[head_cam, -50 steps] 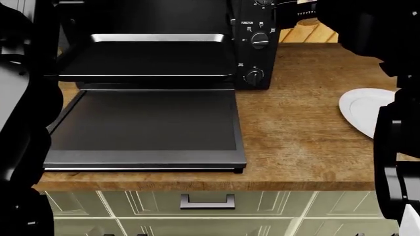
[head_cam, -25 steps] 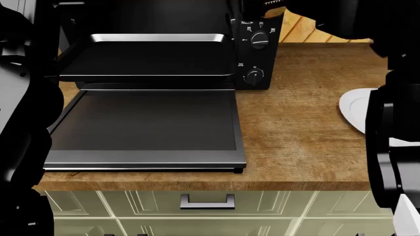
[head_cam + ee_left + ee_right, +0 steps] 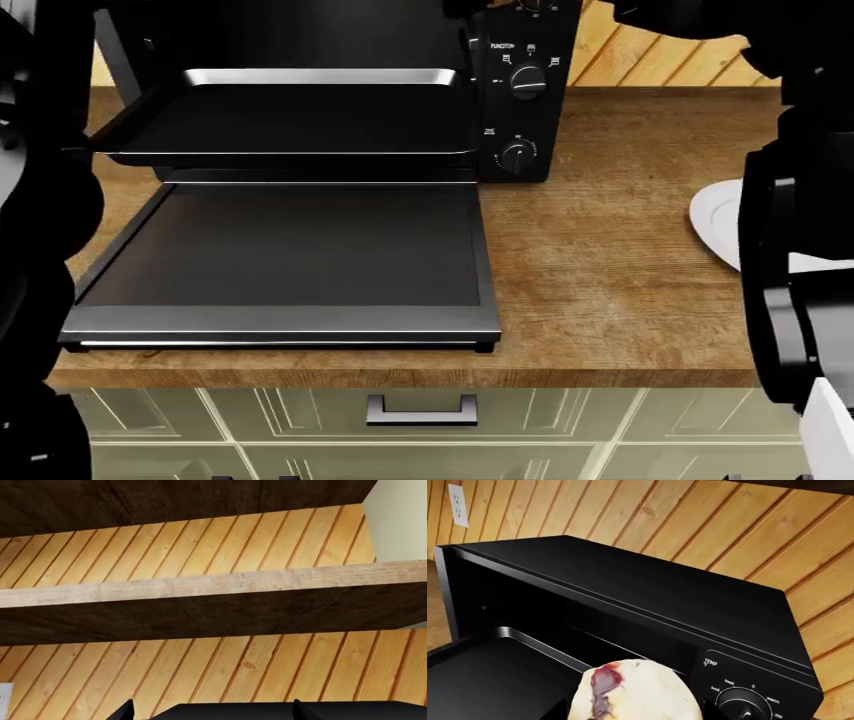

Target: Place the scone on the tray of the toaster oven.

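The scone (image 3: 634, 690), pale yellow with a dark red chunk, sits in my right gripper, whose fingers are hidden behind it. It hangs in the air in front of the black toaster oven (image 3: 627, 595), near the knob panel (image 3: 747, 705) and above the black tray (image 3: 487, 680). In the head view the tray (image 3: 294, 125) sticks out of the toaster oven (image 3: 523, 90) above the open door (image 3: 287, 250); a sliver of the scone and part of my right gripper show at the top edge, and my left gripper is out of that view. My left gripper (image 3: 213, 712) is open and empty, facing the wooden wall.
A white plate (image 3: 721, 225) lies on the wooden counter (image 3: 614, 260) at the right, partly behind my right arm (image 3: 801, 260). My left arm (image 3: 34, 220) fills the left edge. A wooden shelf (image 3: 213, 585) crosses the wall. A drawer handle (image 3: 422, 408) shows below the counter.
My right arm's upper part has moved up and left over the oven's top right. My left arm has drawn back left, uncovering the door's left edge.
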Motion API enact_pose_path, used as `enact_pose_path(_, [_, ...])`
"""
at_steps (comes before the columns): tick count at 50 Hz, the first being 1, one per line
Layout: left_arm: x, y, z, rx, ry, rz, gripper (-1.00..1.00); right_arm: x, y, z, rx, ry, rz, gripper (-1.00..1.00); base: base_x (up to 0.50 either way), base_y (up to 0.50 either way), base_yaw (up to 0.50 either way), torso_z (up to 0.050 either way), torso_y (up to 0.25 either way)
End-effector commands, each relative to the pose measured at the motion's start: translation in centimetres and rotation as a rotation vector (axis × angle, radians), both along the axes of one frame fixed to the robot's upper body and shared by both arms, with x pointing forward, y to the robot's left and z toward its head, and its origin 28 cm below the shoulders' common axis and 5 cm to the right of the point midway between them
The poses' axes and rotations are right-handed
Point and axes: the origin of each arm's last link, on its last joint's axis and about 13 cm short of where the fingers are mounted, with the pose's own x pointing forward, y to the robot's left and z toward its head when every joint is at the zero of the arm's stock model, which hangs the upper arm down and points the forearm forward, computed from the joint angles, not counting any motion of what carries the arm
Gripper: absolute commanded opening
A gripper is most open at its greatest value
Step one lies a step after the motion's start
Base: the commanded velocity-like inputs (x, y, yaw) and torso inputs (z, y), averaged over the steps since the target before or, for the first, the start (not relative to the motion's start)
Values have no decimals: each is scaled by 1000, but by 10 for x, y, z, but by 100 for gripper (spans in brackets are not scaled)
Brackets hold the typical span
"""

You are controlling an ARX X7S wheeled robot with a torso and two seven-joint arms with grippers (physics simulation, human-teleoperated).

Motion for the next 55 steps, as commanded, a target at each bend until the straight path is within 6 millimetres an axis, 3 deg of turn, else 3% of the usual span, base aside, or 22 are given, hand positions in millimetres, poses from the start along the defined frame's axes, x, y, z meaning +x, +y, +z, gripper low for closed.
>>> enact_pose_path(1, [-11, 5, 4, 16, -6, 37, 100, -2, 11, -2, 4, 38, 90, -100, 0, 0, 0, 0, 0])
enact_pose_path(12, [-10, 6, 2, 7, -6, 47, 100, 13, 27, -20, 5, 87, 158, -100, 0, 0, 0, 0, 1])
enact_pose_path(24, [-10, 6, 2, 7, -6, 47, 100, 13, 27, -20, 5, 87, 158, -100, 0, 0, 0, 0, 0])
enact_pose_path(42, [-9, 8, 1, -2, -7, 54, 100, 46, 41, -17, -47, 161, 236, -100, 0, 0, 0, 0, 0])
enact_pose_path(55, [-9, 8, 2, -3, -12, 55, 100, 48, 49, -25, -59, 215, 294, -100, 0, 0, 0, 0, 0])
